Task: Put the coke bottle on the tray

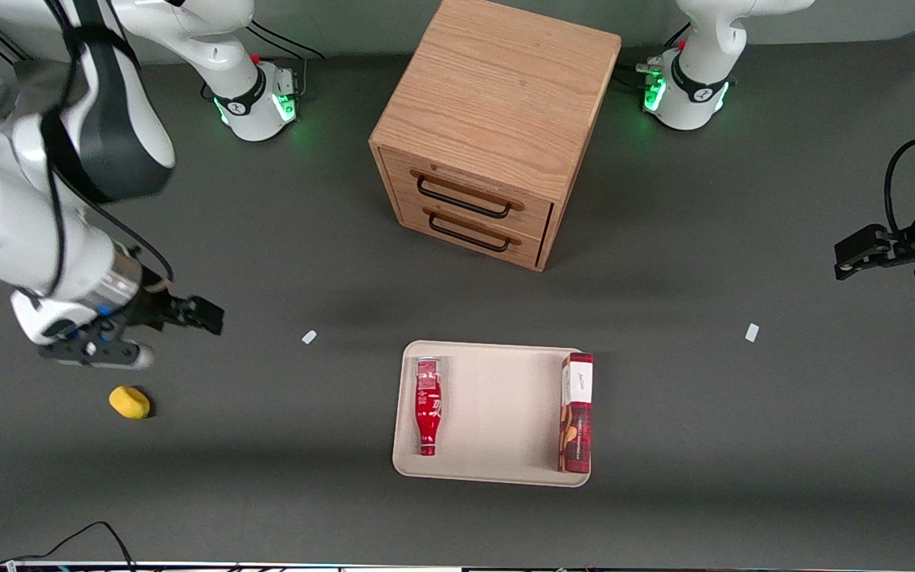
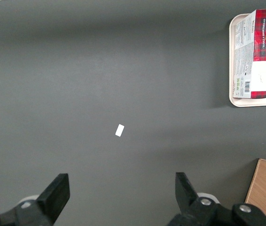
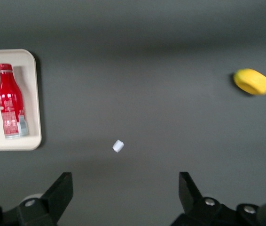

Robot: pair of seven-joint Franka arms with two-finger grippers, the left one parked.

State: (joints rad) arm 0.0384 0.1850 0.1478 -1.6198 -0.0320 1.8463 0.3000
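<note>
Hovering above bare table toward the working arm's end, the right arm's gripper (image 1: 157, 327) has its fingers spread wide and holds nothing; in the right wrist view both fingertips (image 3: 62, 188) stand well apart with only grey surface between them. A small yellow object (image 1: 130, 402) lies just nearer the front camera than the gripper, and a little white marker (image 1: 309, 337) sits between the gripper and the tray.

Well away from the gripper, toward the middle of the table, the coke bottle (image 1: 428, 405) lies on its side inside the tray (image 1: 497, 413), close along the rim on the working arm's end. Its long axis runs parallel to that rim, with the red cap pointing toward the front camera and the silvery base pointing toward the wooden drawer cabinet (image 1: 497, 127).

Along the tray's rim toward the parked arm's end lies a red-and-white box (image 1: 577, 413), also lengthwise, leaving the tray's middle bare.

Judging by this, the bottle is already placed and the task looks complete; the gripper seems clear of it.
</note>
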